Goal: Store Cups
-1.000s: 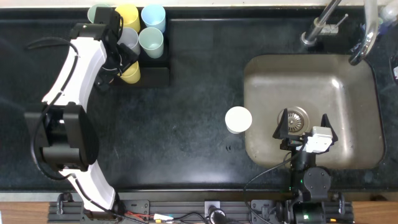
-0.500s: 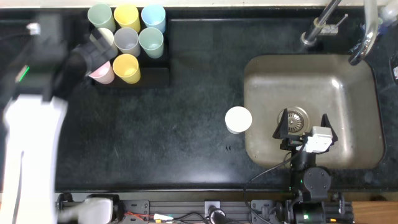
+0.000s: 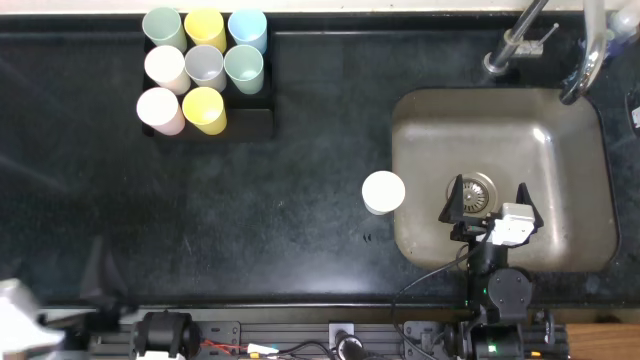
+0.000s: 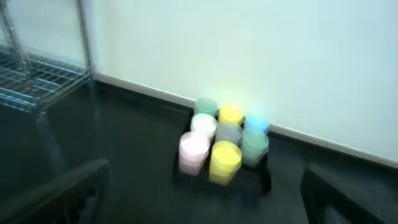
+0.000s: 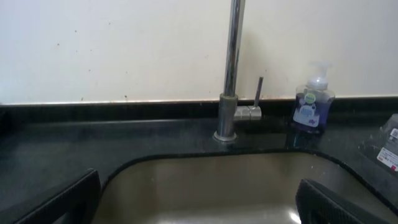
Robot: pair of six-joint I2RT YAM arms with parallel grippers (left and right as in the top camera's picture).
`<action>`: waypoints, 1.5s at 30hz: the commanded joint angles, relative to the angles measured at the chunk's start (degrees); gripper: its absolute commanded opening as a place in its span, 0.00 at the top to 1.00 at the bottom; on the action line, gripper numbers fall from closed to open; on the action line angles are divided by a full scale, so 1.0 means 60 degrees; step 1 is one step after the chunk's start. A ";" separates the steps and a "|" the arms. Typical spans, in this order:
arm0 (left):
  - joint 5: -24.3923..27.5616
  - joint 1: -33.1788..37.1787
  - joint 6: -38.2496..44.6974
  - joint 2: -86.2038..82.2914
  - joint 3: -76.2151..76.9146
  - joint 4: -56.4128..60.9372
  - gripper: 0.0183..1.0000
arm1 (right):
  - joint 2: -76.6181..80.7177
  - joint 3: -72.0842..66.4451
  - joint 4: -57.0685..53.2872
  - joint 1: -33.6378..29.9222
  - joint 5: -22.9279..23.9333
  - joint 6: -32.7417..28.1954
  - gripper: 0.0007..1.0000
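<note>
- Top view: right gripper (image 3: pixel 488 203) over the sink (image 3: pixel 560 120), near the drain (image 3: pixel 480 188), fingers spread wide, gripping nothing.
- Just beside it on its left: one white cup (image 3: pixel 383 192), on the black table (image 3: pixel 300 250), close at the rim of the sink.
- Far ahead and to the left of this gripper, near the back wall: black rack (image 3: pixel 252 122) with eight cups (image 3: pixel 205 66) mouth up, in green, yellow, blue, white, grey, teal, pink and yellow.
- Left wrist view: left gripper (image 4: pixel 202 193) spread wide above the table, nothing between the fingers.
- Straight ahead of it, well apart: the same rack (image 4: pixel 264 177) with the cups (image 4: pixel 224 158), near the wall; a wire shelf (image 4: pixel 37 74) off to one side.
- Right wrist view: right gripper (image 5: pixel 198 193) spread apart and empty, above the sink (image 5: pixel 217 180); ahead of it the faucet (image 5: pixel 233 68), and a soap bottle (image 5: pixel 311 102) near that.
</note>
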 commanded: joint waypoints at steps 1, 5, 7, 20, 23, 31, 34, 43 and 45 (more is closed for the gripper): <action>0.0572 0.0175 0.0725 -0.0561 -0.4539 0.4659 0.00 | -0.0073 -0.0127 0.0055 0.0004 -0.0040 0.0004 0.00; 0.1486 0.0408 0.1344 -0.0583 -0.8207 1.1413 0.00 | -0.0073 -0.0127 0.0055 0.0004 -0.0040 0.0004 0.00; 0.1756 0.0510 0.1370 -0.0699 -0.9457 1.3318 0.00 | -0.0073 -0.0127 0.0055 0.0004 -0.0040 0.0004 0.00; 0.2601 0.0488 0.1330 -0.2390 -1.0193 0.8364 0.00 | -0.0073 -0.0127 0.0055 0.0004 -0.0040 0.0004 0.00; 0.2455 0.0488 0.1534 -0.2386 -1.0200 0.8094 0.00 | -0.0073 -0.0127 0.0055 0.0004 -0.0040 0.0004 0.00; 0.2452 0.0488 0.1545 -0.2386 -1.0200 0.8109 0.00 | -0.0073 -0.0127 0.0051 0.0004 -0.0040 0.0004 0.00; 0.2455 0.0488 0.1545 -0.2386 -1.0200 0.8109 0.00 | -0.0073 -0.0127 0.0055 0.0004 -0.0040 0.0004 0.00; 0.2452 0.0488 0.1545 -0.2386 -1.0200 0.8109 0.00 | -0.0073 -0.0127 0.0055 0.0004 -0.0040 0.0004 0.00; 0.2452 0.0488 0.1545 -0.2386 -1.0200 0.8109 0.00 | -0.0073 -0.0127 0.0055 0.0004 -0.0036 0.0004 0.00</action>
